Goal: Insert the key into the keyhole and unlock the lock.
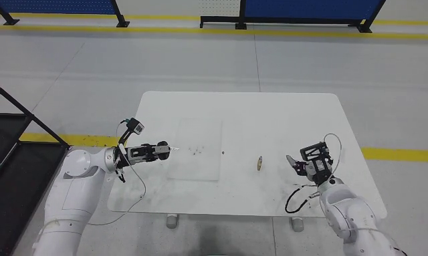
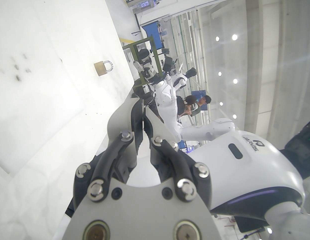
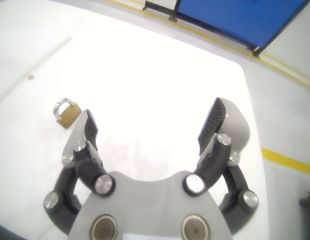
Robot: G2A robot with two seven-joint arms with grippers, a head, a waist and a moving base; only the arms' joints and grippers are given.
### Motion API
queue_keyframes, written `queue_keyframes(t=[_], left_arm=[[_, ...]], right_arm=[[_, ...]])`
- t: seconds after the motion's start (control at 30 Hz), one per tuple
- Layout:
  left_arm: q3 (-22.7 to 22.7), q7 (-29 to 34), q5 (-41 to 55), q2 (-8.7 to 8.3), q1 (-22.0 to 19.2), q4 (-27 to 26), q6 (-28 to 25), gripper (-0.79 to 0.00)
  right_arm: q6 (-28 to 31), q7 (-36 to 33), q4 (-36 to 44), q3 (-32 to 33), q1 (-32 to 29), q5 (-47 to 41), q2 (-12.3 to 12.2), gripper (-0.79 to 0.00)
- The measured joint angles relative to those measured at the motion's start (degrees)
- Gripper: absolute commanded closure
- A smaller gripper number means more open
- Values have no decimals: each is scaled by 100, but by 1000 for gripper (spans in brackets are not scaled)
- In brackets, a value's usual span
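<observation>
A small brass padlock (image 1: 258, 163) with a silver shackle lies on the white table (image 1: 281, 115), right of the middle. In the right wrist view the padlock (image 3: 67, 114) rests just outside one finger (image 3: 88, 126) of my right gripper (image 3: 155, 121), which is open with nothing between its pads. In the top view my right gripper (image 1: 294, 162) sits a short way right of the lock. My left gripper (image 1: 167, 150) hovers over the table's left part, far from the padlock (image 2: 103, 68). Its fingers (image 2: 138, 118) are pressed together, and a thin silvery key tip (image 1: 176, 149) pokes out towards the lock.
A thin pale mat (image 1: 194, 149) with a few dark specks lies flat between the left gripper and the lock. The table's near edge (image 1: 234, 214) runs close below both arms. Blue panel barriers (image 1: 307, 3) stand on the floor far behind the table.
</observation>
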State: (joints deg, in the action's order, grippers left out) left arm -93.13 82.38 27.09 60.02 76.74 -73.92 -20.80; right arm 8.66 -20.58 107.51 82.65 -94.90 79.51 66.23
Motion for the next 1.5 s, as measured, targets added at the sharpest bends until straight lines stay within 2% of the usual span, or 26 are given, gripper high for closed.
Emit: queue_keyframes(t=[0.37, 0.53, 0.67, 1.03, 1.5], left_arm=[[0, 0, 0, 0, 0, 0, 0, 0], [0, 0, 0, 0, 0, 0, 0, 0], [0, 0, 0, 0, 0, 0, 0, 0], [0, 0, 0, 0, 0, 0, 0, 0], [0, 0, 0, 0, 0, 0, 0, 0]], right_arm=[[261, -2262, 557, -526, 935, -917, 68, -785], [-63, -3491, 407, -902, 1539, -1568, 139, -785], [-378, -4161, 194, -1250, 1978, -1816, 198, -785], [-1047, -5021, -450, -2214, 2654, -1380, 353, -785], [-1250, -5028, -648, -2365, 2734, -1477, 407, -785]])
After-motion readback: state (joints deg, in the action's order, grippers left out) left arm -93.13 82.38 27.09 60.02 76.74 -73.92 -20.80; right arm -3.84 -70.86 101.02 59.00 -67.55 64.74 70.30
